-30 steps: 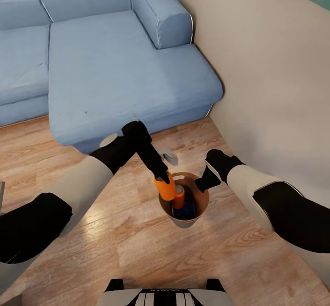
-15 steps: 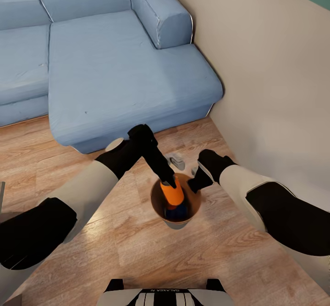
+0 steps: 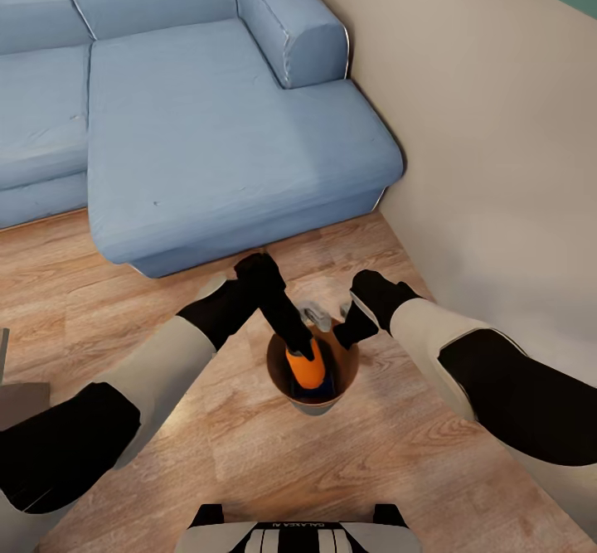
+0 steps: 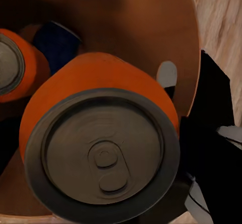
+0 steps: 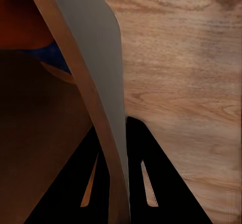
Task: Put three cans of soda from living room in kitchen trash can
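Observation:
In the head view the tash can [image 3: 320,408], grey outside and brown inside, hangs over the wood floor in front of the sofa. My right gripper [image 3: 351,334] is shut on its rim; the right wrist view has the bucket wall [image 5: 96,58] between the two black fingers [image 5: 157,183]. My left gripper [image 3: 299,347] reaches down into the bucket, shut on an orange can of soda [image 3: 305,371]. That can's grey top [image 4: 103,153] sits close in the left wrist view, beside a second orange can [image 4: 15,65] and a dark blue can [image 4: 58,40] deeper in.
The blue corner sofa [image 3: 207,122] fills the far side and a beige wall [image 3: 497,163] runs along the right. A small grey part of my left gripper shows [image 3: 249,453] just behind the bucket. The robot base [image 3: 298,536] is at the near edge.
My left gripper has lowered the orange can from above the rim down into the bucket. The bucket and my right gripper have drifted slightly left.

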`<state>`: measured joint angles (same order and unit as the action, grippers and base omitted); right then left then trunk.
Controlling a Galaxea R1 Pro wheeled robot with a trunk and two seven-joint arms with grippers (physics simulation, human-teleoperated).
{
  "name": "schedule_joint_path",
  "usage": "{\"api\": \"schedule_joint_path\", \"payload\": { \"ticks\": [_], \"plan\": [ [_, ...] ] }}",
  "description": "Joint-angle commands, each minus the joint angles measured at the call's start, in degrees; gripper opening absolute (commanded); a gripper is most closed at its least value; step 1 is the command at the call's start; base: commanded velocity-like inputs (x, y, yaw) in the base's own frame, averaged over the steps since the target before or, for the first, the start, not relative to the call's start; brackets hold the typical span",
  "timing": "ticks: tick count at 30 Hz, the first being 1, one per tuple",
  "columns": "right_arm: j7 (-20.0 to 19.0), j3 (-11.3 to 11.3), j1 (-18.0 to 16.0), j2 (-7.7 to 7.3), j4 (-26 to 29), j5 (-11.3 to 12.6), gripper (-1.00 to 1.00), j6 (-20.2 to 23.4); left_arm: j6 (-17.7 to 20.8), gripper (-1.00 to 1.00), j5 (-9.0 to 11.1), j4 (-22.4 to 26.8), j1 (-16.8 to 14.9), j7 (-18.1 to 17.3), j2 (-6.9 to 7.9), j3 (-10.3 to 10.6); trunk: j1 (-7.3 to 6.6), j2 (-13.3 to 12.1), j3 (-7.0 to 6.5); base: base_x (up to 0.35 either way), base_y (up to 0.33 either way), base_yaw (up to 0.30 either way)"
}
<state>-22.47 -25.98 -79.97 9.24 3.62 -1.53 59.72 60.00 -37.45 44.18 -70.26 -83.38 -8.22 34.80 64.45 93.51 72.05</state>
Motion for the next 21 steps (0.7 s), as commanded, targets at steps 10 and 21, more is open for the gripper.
{"api": "schedule_joint_path", "payload": {
  "ticks": [10, 21],
  "plan": [
    [-0.39, 1.11, -0.01, 0.76, 0.06, 1.8, -1.0, 0.28, 0.0, -1.0, 0.18, 0.32, 2.3, 3.26, -0.33, 0.01, 0.0, 0.0, 0.0, 0.0, 0.0, 0.0],
    [-0.41, 1.18, -0.01, 0.76, 0.03, 1.8, -1.0, 0.28, 0.0, -1.0, -0.12, 0.1, 4.08, 4.22, -0.43, 0.09, 0.0, 0.0, 0.0, 0.0, 0.0, 0.0]
  ]
}}
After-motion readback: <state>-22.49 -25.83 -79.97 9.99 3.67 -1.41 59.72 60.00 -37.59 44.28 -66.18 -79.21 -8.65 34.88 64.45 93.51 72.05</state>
